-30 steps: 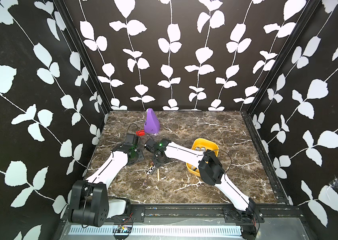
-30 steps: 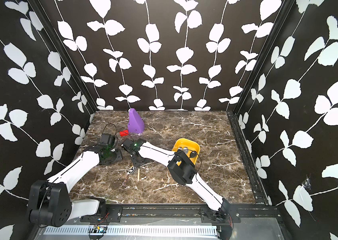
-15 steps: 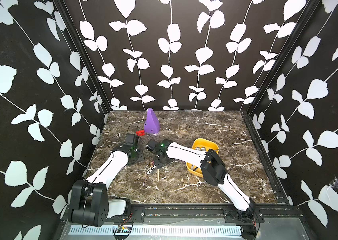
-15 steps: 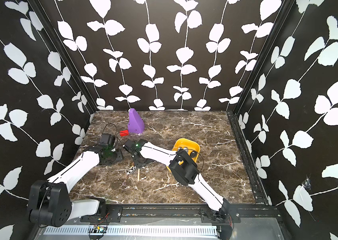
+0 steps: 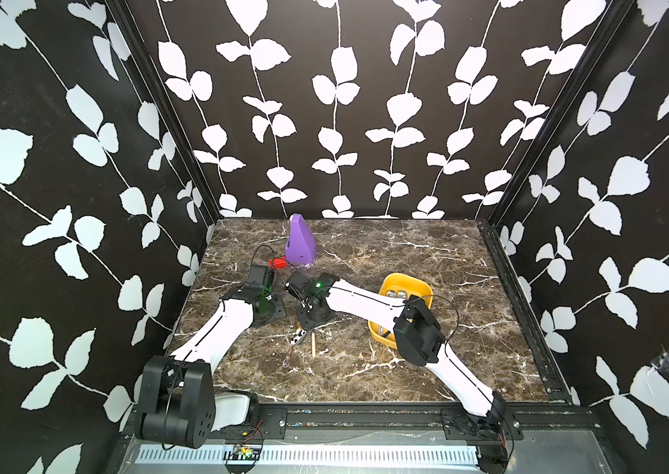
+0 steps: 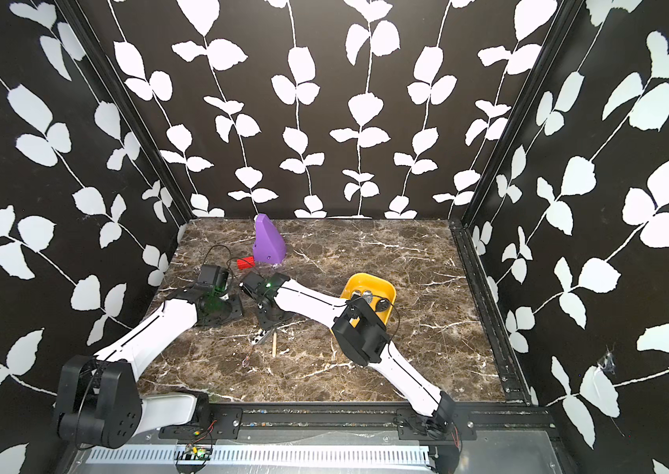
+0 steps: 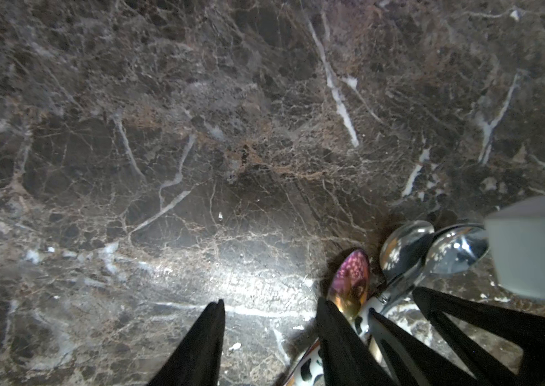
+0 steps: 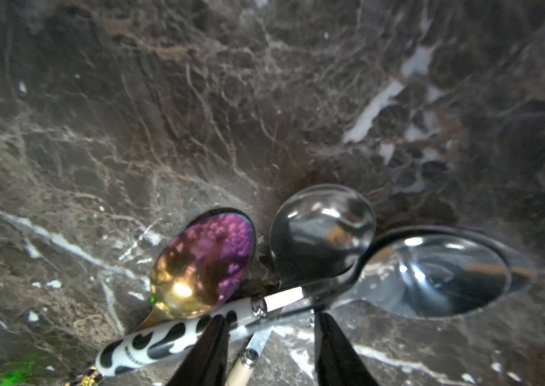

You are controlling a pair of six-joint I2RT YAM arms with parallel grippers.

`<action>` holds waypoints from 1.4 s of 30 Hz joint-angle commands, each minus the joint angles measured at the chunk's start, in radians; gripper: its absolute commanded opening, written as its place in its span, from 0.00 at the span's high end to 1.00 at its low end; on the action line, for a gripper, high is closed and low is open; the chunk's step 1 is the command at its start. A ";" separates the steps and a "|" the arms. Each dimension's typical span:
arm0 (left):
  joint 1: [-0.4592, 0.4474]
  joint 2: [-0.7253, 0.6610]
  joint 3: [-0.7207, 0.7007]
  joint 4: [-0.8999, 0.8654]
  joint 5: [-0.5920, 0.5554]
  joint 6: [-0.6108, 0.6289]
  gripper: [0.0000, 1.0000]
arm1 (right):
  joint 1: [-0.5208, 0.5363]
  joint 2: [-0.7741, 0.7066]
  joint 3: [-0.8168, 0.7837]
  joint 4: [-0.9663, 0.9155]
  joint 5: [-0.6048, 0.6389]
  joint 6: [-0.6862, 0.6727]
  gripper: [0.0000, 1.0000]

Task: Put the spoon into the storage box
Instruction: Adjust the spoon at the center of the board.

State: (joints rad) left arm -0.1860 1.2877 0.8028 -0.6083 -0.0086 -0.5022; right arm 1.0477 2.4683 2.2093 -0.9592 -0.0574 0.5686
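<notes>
- Right pincer (image 8: 271,317): lowered to the marble surface (image 8: 197,100) over a cluster of three spoons. Its jaws stand moderately apart and clamp nothing.
- Round-bowled spoon (image 8: 321,234): its bowl lies just ahead of the right pincer's tips. Its thin neck runs back between the two fingers, and its cream handle (image 5: 313,344) shows behind the pincer in a top view.
- Oval-bowled spoon (image 8: 438,274): its bowl lies ahead of the right pincer and off to one side. Its cow-patterned handle (image 8: 164,339) crosses under one finger (image 8: 210,351).
- Iridescent spoon (image 8: 204,264): its bowl lies ahead of that same finger, just beside the round bowl and tucked against the patterned handle.
- Left pincer (image 7: 271,302): low over the surface with its jaws apart and bare marble and the end of the cow-patterned handle between them. The rest of the spoon cluster lies just outside one finger (image 7: 341,344), on the right pincer's side.
- Storage box (image 5: 406,283): yellow, well apart from both pincers and beside the right arm's elbow, which hides part of it. Silvery bowls show inside it in both top views.
- Purple wedge (image 5: 300,242) and red block (image 5: 278,262): these stand beyond both pincers, toward the back wall.
</notes>
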 commanded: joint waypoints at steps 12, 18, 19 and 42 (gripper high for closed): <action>0.006 -0.028 0.019 -0.053 -0.013 0.043 0.50 | 0.009 0.129 0.170 -0.177 0.025 0.009 0.54; 0.007 -0.035 -0.004 -0.035 -0.007 0.038 0.50 | 0.014 0.058 0.051 -0.211 0.104 -0.020 0.54; 0.007 -0.033 -0.005 -0.032 -0.005 0.036 0.50 | 0.013 0.037 0.013 -0.202 0.118 -0.025 0.54; 0.006 -0.021 -0.031 0.008 0.012 0.018 0.50 | -0.052 -0.398 -0.479 0.107 0.039 -0.121 0.51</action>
State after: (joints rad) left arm -0.1825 1.2877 0.7952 -0.6117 0.0032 -0.4782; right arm 0.9886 2.1151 1.7622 -0.8791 0.0002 0.4591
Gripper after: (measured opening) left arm 0.503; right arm 0.491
